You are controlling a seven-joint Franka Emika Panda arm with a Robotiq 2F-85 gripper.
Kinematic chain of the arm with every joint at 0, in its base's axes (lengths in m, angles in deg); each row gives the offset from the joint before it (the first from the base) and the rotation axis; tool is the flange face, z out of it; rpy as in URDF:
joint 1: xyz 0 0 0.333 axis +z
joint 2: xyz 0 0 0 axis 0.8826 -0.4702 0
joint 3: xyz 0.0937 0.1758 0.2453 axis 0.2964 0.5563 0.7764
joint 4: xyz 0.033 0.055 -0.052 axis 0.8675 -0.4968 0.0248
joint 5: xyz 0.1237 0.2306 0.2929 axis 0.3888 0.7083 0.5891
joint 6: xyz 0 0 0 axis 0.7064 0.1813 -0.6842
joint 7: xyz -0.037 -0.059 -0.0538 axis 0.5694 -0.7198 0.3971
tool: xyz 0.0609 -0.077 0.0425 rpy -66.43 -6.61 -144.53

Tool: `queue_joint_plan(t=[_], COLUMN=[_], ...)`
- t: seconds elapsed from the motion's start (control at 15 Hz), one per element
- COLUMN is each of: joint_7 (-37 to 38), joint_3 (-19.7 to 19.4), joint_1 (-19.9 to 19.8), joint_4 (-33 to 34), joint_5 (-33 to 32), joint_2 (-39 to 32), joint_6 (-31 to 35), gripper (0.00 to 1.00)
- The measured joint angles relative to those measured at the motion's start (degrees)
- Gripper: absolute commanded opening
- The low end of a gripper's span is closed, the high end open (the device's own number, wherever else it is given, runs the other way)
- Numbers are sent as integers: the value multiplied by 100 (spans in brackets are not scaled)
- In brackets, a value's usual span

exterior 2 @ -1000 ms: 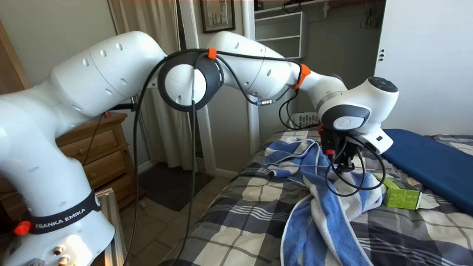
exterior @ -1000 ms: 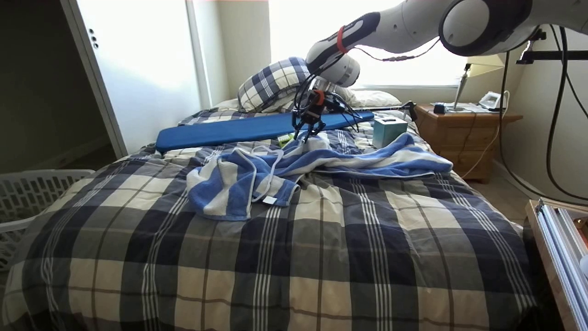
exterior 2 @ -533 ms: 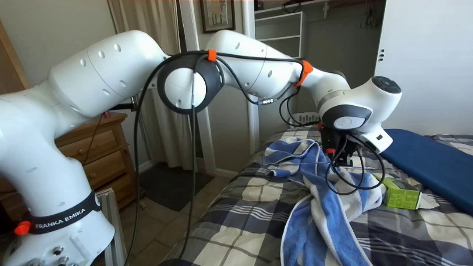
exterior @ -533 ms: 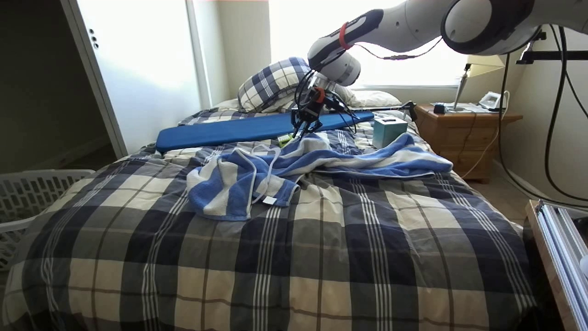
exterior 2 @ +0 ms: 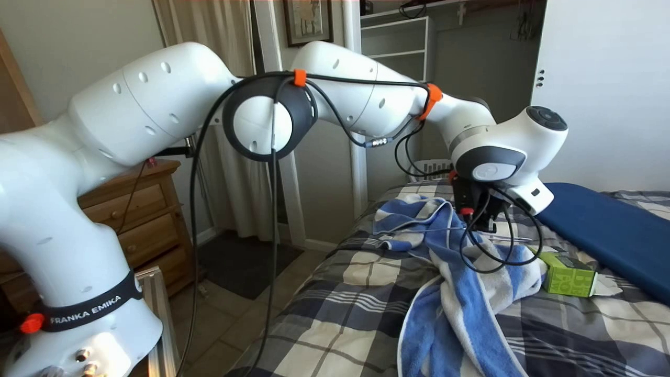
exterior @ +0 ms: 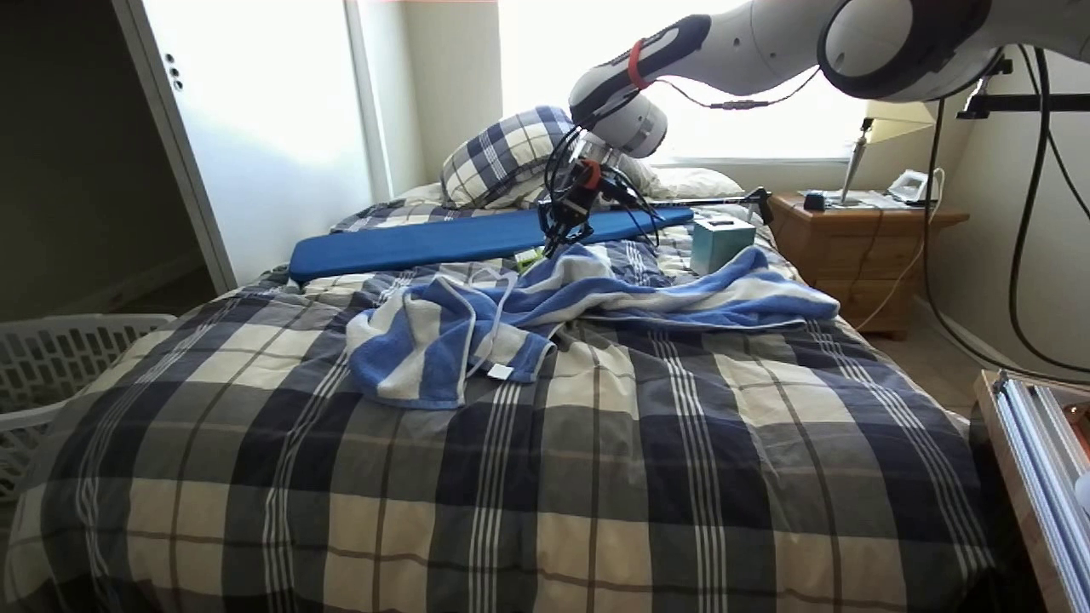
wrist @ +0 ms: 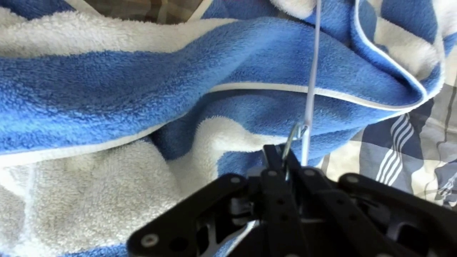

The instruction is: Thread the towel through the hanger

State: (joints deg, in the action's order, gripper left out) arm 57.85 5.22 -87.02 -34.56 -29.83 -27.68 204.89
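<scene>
Towel, with blue and white stripes, lies in loose folds on the bed; in an exterior view its near end is cut off by the lower edge. The gripper pinches the metal hook of the hanger, whose pale bar goes over the towel and out of the wrist view; whether the towel is threaded I cannot tell. What the cut-off basket and the green box contain, I cannot see.
</scene>
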Motion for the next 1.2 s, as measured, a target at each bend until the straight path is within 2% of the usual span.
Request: queue_joint_plan(t=[0.33,0.67,1.2], joint_7=[182,579,603], joint_3=[-210,-927,-1823], joint_1=[123,599,1315], joint_4=[-27,-307,-665], joint_5=[-222,-1073,-2307], joint_2=[267,696,913], joint_6=[-197,-346,-853], gripper=[1,1,1])
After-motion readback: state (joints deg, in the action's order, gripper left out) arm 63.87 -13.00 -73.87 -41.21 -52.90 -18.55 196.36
